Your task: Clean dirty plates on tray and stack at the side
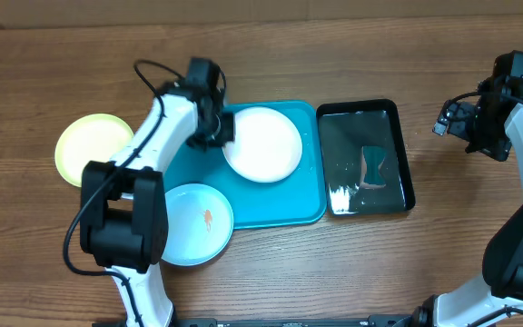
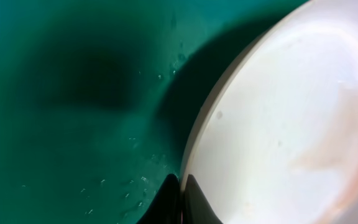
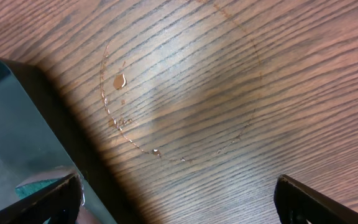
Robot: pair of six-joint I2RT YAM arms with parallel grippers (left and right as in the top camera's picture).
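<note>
The white plate (image 1: 263,145) lies on the turquoise tray (image 1: 280,202). My left gripper (image 1: 214,129) is at its left rim. In the left wrist view the left gripper (image 2: 180,184) is shut on the white plate's (image 2: 278,124) edge, one finger inside the rim and one outside. A dark shadow falls on the tray (image 2: 55,112) beside the rim. A light blue plate (image 1: 196,225) with an orange smear overhangs the tray's near left corner. The pale yellow-green plate (image 1: 93,149) rests on the table at the left. My right gripper (image 1: 473,125) hangs open over bare wood.
A glossy black tray (image 1: 405,154) holding water and a small sponge-like piece (image 1: 372,169) stands right of the turquoise tray. Its corner (image 3: 5,124) shows in the right wrist view beside the open right gripper (image 3: 179,200). A wet ring with drops (image 3: 120,81) marks the wood.
</note>
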